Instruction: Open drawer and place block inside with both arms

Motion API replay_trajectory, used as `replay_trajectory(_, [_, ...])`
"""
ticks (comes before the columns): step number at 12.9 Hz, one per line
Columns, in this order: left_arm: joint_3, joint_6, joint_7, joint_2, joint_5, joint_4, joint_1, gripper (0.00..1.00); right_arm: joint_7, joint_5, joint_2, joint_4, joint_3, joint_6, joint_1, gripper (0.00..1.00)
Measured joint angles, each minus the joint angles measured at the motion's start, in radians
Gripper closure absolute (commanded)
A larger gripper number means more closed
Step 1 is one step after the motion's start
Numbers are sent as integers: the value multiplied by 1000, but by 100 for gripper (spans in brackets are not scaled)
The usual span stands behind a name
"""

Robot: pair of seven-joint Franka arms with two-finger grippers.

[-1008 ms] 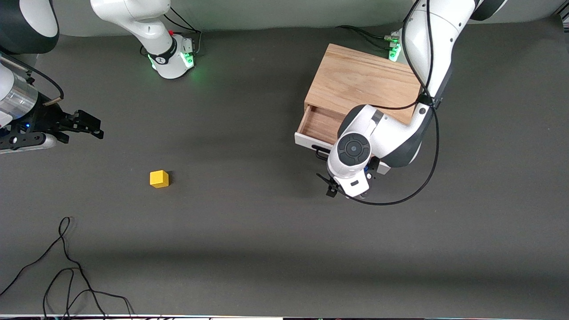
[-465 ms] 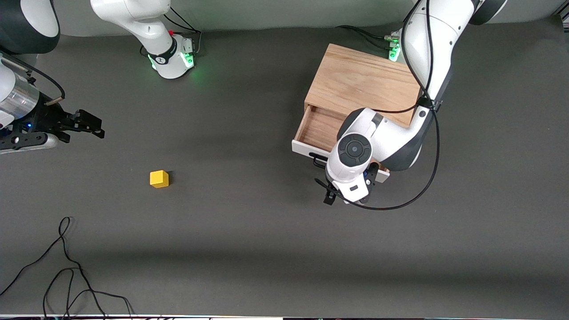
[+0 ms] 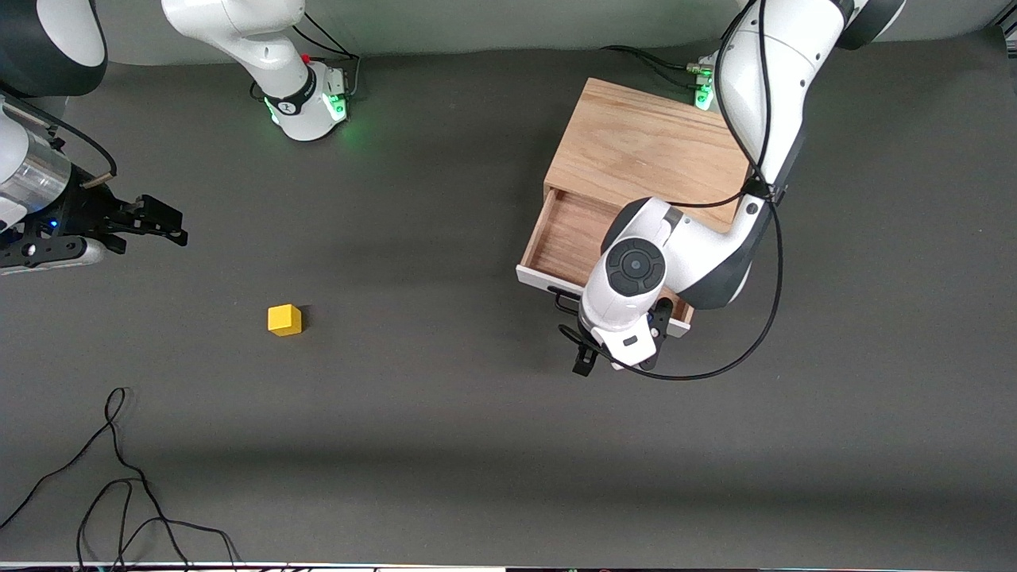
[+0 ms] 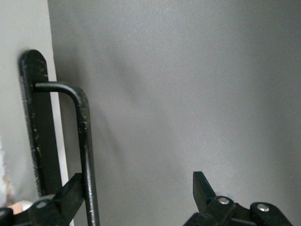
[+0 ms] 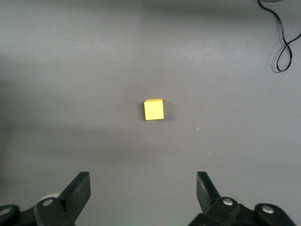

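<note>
The wooden cabinet (image 3: 651,151) stands near the left arm's base. Its drawer (image 3: 568,238) is partly pulled out, showing the wood interior behind the white front panel (image 3: 540,278). My left gripper (image 4: 138,186) is open in front of the panel. One of its fingers (image 4: 70,193) is hooked between the black wire handle (image 4: 84,141) and the panel. The left hand (image 3: 624,318) hides it in the front view. The yellow block (image 3: 284,319) lies on the mat toward the right arm's end. My right gripper (image 3: 171,224) hovers open and empty, with the block (image 5: 154,109) ahead of its fingertips (image 5: 80,188).
A loose black cable (image 3: 119,477) loops on the mat near the front edge at the right arm's end, and shows in the right wrist view (image 5: 282,42). The green-lit bases (image 3: 310,103) (image 3: 703,87) stand at the table's back edge. Dark grey mat (image 3: 445,357) lies between block and drawer.
The drawer has slid farther out toward the front camera, and the left hand has moved with the handle. The right arm and the block have not moved.
</note>
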Motion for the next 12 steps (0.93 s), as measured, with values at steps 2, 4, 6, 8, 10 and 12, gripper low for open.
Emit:
replay_trajectory(2, [0, 0, 0, 0, 0, 0, 0, 0, 0, 0, 0, 0, 0, 0, 0, 0])
replay_trajectory(4, [0, 0, 0, 0, 2, 1, 0, 0, 0, 0, 0, 0, 0, 0, 0, 0])
replay_trajectory(6, [0, 0, 0, 1, 4, 28, 1, 0, 0, 0, 0, 0, 1, 0, 0, 0])
replay_trajectory(8, [2, -64, 3, 1, 7, 115, 10, 0, 0, 0, 1, 0, 4, 1, 0, 0])
replay_trajectory(10, [2, -152, 21, -8, 8, 199, 35, 0, 0, 0, 6, -1, 5, 5, 0, 0])
replay_trajectory(12, [0, -219, 71, -35, 6, 238, 67, 0, 0, 0, 21, -4, 5, 19, 0, 0])
